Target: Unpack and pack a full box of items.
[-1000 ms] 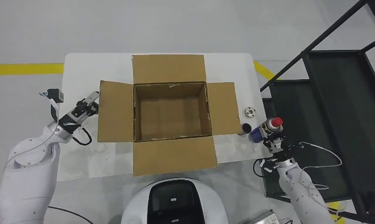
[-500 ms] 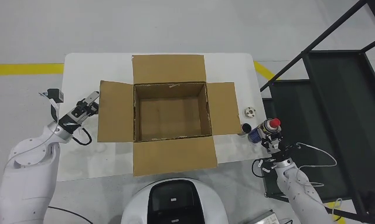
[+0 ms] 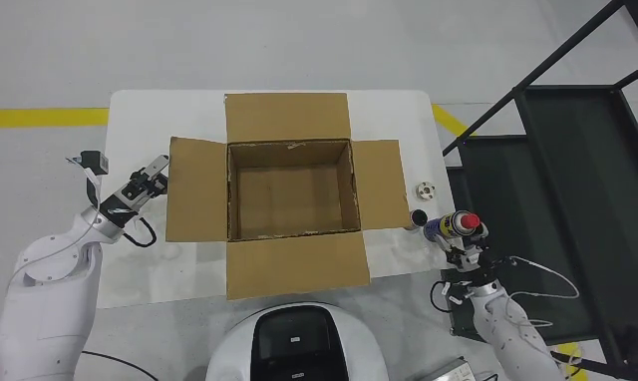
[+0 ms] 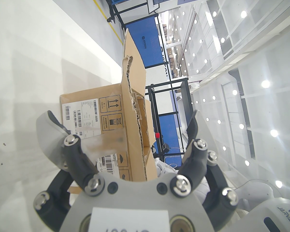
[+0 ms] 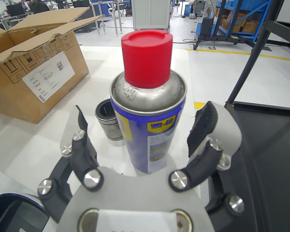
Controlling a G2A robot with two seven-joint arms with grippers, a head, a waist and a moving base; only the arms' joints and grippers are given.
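Can [image 5: 147, 112]: blue spray can with a red cap, standing on the table [image 3: 140, 122] near its right edge, well right of the box [image 3: 289, 117].
Right gripper [image 5: 142, 114]: jaws open, one finger on each side of the can's lower body, with a gap visible on both sides.
Bearing [image 5: 108, 119]: short metal cylinder, upright, just beside the can on the box side.
Disc [image 3: 427, 190]: small round part on the table, near the bearing and further back.
Box: cardboard, mid-table, all four flaps folded out, its floor bare.
Left gripper [image 4: 120, 121]: jaws open and holding nothing, just beside the box's left flap.
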